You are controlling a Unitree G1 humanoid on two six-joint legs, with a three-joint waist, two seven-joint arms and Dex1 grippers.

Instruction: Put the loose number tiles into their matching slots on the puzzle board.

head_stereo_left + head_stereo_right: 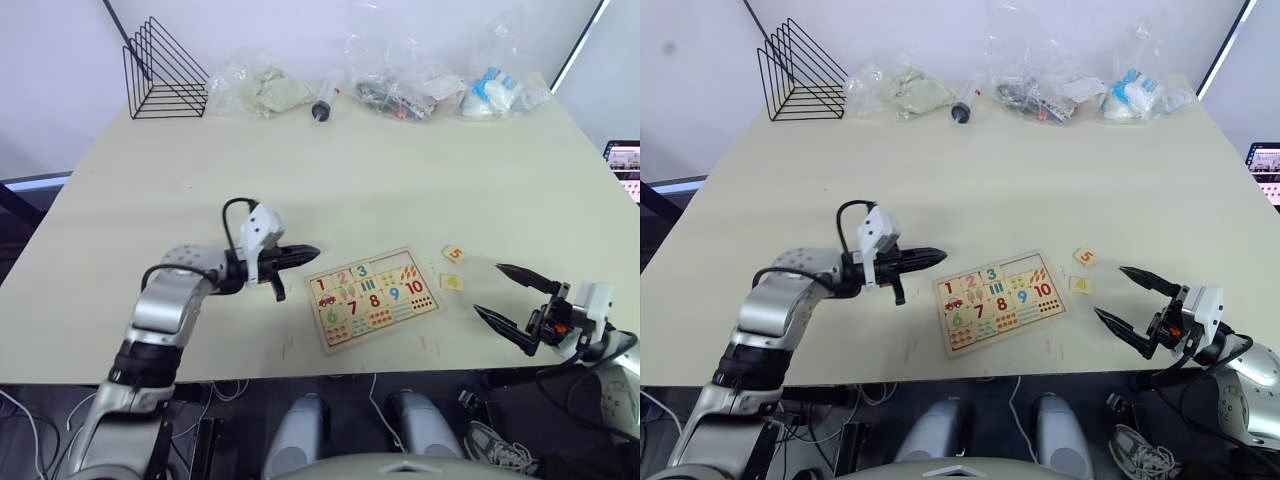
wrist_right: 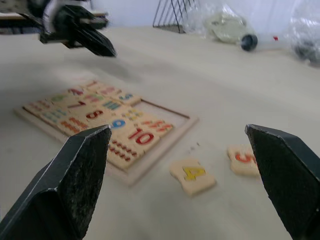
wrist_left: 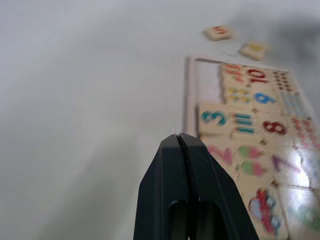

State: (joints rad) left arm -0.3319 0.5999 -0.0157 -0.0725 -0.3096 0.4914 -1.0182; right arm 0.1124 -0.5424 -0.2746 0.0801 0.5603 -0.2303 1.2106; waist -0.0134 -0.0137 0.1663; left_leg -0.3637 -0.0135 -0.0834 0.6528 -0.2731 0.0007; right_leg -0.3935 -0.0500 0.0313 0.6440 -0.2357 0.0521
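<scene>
The puzzle board (image 1: 372, 297) lies near the table's front edge, with tiles 1, 2 and 3 sitting in its far row. Two slots (image 1: 393, 267) at the right end of that row are bare. Loose tile 5 (image 1: 454, 254) and loose tile 4 (image 1: 452, 282) lie on the table just right of the board. My left gripper (image 1: 306, 252) is shut and empty, hovering by the board's left far corner. To the right of tile 4, my right gripper (image 1: 505, 292) stands wide open, empty, near the front edge.
A black wire rack (image 1: 164, 71) stands at the far left of the table. Several clear plastic bags (image 1: 400, 80) and a syringe (image 1: 325, 100) line the far edge. The table's front edge runs just below the board.
</scene>
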